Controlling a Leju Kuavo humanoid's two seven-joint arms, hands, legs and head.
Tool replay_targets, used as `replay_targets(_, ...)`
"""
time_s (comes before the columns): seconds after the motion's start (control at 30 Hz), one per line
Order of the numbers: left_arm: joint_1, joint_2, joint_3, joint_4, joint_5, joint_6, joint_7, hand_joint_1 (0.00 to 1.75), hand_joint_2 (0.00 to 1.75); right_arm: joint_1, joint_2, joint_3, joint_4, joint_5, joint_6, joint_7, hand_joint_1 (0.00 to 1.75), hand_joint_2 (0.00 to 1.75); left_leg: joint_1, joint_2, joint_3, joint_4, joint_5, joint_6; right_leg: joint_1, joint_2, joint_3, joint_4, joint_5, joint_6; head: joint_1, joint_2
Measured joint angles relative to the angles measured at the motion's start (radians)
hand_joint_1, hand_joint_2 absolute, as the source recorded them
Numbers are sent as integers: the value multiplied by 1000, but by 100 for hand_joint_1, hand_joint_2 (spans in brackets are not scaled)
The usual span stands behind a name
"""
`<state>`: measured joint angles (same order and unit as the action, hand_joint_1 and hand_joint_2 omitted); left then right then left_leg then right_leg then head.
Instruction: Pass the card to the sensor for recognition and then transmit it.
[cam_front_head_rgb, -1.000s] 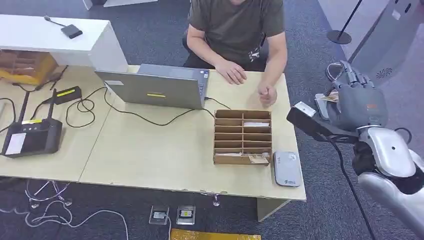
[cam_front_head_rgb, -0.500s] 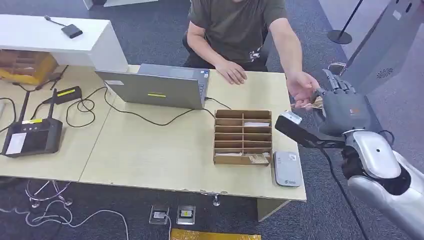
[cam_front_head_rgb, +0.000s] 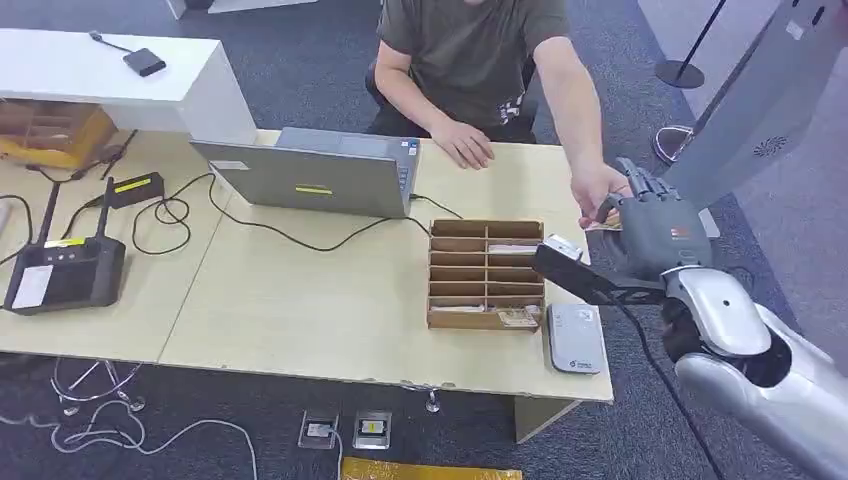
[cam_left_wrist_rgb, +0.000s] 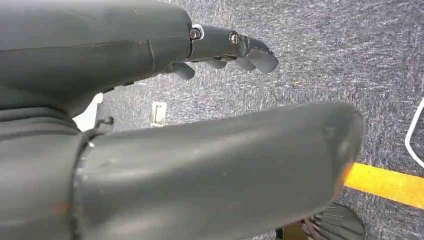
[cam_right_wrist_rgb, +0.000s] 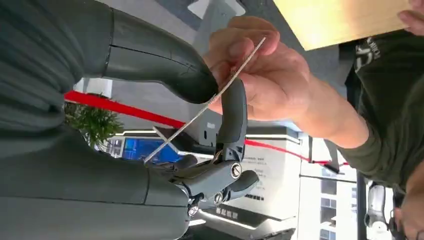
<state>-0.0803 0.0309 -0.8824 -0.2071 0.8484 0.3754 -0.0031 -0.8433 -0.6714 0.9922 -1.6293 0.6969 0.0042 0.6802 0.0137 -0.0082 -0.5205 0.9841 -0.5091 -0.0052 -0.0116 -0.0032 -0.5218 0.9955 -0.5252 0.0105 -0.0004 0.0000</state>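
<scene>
The right hand (cam_right_wrist_rgb: 165, 125) pinches the card (cam_right_wrist_rgb: 205, 107) between thumb and a finger. The card shows edge-on, its long axis running out from the palm toward a person's hand (cam_right_wrist_rgb: 260, 80), which grips its far end. The sensor (cam_front_head_rgb: 574, 338) lies on the desk (cam_front_head_rgb: 300, 300) below. The left hand (cam_left_wrist_rgb: 190, 120) hangs released, holding nothing.

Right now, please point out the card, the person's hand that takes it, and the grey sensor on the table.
card (cam_right_wrist_rgb: 210, 105), right wrist view, on its thin edge
person's hand (cam_right_wrist_rgb: 265, 82), right wrist view, on the palm
grey sensor (cam_front_head_rgb: 574, 338), head view, on its top face
</scene>
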Motion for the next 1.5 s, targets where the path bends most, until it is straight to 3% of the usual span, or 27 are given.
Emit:
replay_targets(0.33,0,0,-10,0,-2,0,1,0,0,-1,6,21,34,-8,-16,2,175,175,0,0,0,0,0,0,0,0,0,0,0,0,0,0)
replay_targets(0.37,0,0,-10,0,-2,0,1,0,0,-1,5,22,36,-9,-16,2,131,175,0,0,0,0,0,0,0,0,-1,0,0,0,0,0)
replay_targets(0.4,0,0,-11,0,-2,0,1,0,0,-1,4,25,38,-9,-16,2,0,175,0,0,0,0,0,0,0,0,-1,0,0,0,0,0)
replay_targets(0.77,0,0,-27,0,0,1,1,0,0,12,-4,29,51,10,-33,2,0,175,0,0,0,0,0,0,0,1,-1,0,0,0,0,0)
replay_targets(0.8,0,0,-27,0,0,1,1,0,0,12,-5,29,51,10,-33,2,0,0,0,0,0,0,0,0,0,1,-1,0,0,0,0,0)
replay_targets(1.0,0,0,-35,0,1,3,1,0,0,17,-5,29,55,13,-38,3,0,0,0,0,0,0,0,0,0,1,-1,0,0,0,0,0)
replay_targets(1.23,0,0,-42,0,11,6,2,0,0,61,-8,8,59,10,-108,3,0,0,0,0,0,0,0,0,0,1,-1,0,0,0,0,0)
replay_targets(1.5,0,0,-51,0,21,11,7,0,0,98,-22,-6,43,-23,-108,3,0,0,0,0,1,0,0,0,0,1,-1,0,0,0,0,0)
